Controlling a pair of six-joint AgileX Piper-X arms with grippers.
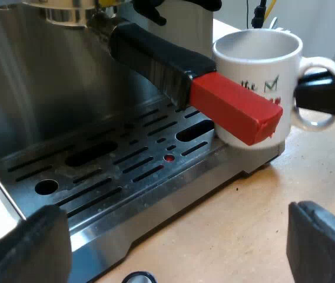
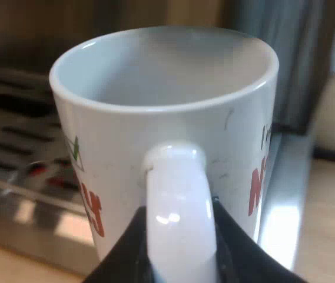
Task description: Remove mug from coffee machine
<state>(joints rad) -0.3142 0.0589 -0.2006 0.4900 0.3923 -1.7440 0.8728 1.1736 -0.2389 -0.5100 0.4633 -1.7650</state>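
The mug (image 1: 255, 59) is seen upright on a corner of the machine's (image 1: 37, 76) slotted tray (image 1: 96, 177), just beside the table (image 1: 244, 224); the holder (image 1: 155, 59) is locked into the machine, its red end seen in front of the mug; the mug's handle is pinched between the fingers of the right end effector (image 2: 182, 250); the left end effector (image 1: 176, 244) is held spread and empty, near the tray's edge.

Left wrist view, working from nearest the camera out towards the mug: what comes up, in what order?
Nearest first: left gripper, open → drip tray → holder's red handle end → mug.
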